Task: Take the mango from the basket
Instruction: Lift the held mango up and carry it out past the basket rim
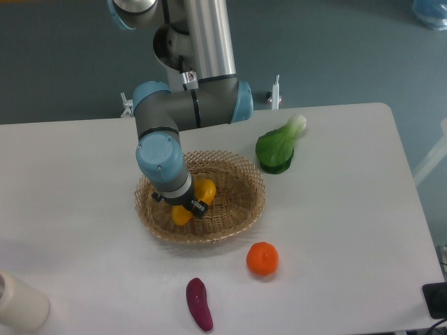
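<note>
The yellow mango (204,190) lies in the wicker basket (244,183) on the white table, left of the basket's middle. My gripper (179,205) is down inside the basket, right over the mango. Its dark fingers (198,207) stand apart on either side of the fruit, open. The blue wrist hides the mango's middle, so only its two yellow ends show. I cannot tell whether the fingers touch the fruit.
A green bok choy (277,146) lies right of the basket. An orange (262,258) and a purple eggplant (199,303) lie in front of it. A cream bottle (17,301) stands at the front left corner.
</note>
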Robot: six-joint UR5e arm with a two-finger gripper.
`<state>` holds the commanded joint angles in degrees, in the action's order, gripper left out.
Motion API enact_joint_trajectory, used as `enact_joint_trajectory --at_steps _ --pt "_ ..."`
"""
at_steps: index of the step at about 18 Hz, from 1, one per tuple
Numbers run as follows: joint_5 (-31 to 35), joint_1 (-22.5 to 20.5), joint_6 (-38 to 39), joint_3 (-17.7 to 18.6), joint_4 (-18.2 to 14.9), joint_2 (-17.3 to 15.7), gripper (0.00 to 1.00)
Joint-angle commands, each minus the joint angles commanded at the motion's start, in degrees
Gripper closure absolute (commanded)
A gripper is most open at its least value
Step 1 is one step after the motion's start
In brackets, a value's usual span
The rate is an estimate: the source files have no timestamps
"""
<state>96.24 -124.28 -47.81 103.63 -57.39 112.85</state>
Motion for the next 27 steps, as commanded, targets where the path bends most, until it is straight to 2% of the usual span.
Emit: enact_joint_trajectory --at_steps 5,16,27 --pt "-0.3 -0.6 -0.8 -0.9 -0.6 -1.0 0.65" --pt "-1.6 -7.5 -10.9 -1.0 -1.1 -4.2 0.63" --pt "-5.3 -15.3 -19.7 -6.1 -2.1 -4.3 0.61"
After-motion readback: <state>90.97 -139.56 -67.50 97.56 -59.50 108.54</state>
